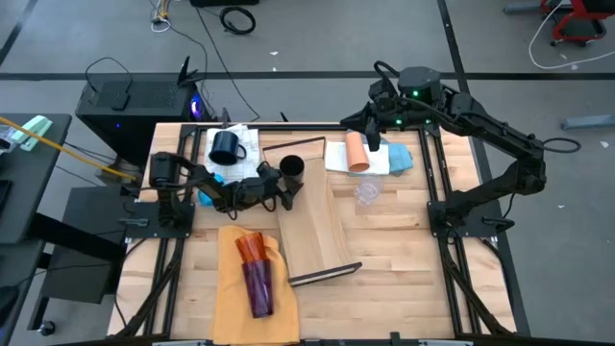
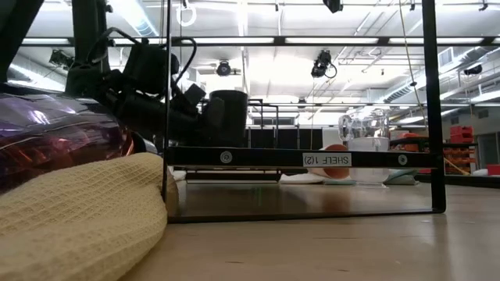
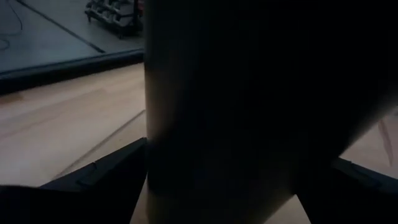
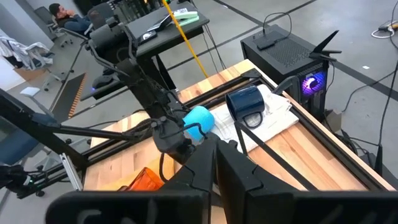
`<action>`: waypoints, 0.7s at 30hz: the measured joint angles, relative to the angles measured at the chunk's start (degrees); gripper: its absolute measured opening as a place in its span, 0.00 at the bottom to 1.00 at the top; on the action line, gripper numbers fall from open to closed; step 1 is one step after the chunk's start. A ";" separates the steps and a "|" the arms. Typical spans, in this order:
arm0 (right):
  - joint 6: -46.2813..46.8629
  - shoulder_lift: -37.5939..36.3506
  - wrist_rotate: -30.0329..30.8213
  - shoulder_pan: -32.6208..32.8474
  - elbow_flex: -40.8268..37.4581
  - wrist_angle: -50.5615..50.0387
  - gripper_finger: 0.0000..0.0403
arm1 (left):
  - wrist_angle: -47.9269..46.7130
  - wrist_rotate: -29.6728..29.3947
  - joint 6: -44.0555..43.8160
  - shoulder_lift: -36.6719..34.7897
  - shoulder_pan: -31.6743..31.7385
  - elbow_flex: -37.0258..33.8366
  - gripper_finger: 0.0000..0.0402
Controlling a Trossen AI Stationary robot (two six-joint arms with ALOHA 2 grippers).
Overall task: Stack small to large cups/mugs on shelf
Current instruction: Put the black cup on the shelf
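1. High view: your left gripper (image 1: 285,182) is clamped on the black cup (image 1: 292,169), upright at the shelf's (image 1: 317,231) far end; the plank runs lengthwise toward you.
2. Low view: black cup (image 2: 227,117) sits above shelf level.
3. Right wrist view: right gripper (image 4: 217,163) fingers pressed together, holding nothing.

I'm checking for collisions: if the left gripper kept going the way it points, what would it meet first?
The left gripper is shut on the black cup and points toward the right side of the table. Beyond the cup, the clear plastic cup looks nearest that line, though depth is uncertain.
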 joint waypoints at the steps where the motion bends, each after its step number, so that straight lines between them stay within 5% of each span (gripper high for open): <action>1: 0.00 0.00 -0.01 0.00 0.00 0.00 0.06 | -0.10 -0.38 0.50 -0.24 -0.20 -0.01 0.91; 21: -0.90 0.00 0.01 0.00 0.00 -0.07 0.06 | -4.98 -3.46 1.73 -1.22 0.46 -0.44 0.84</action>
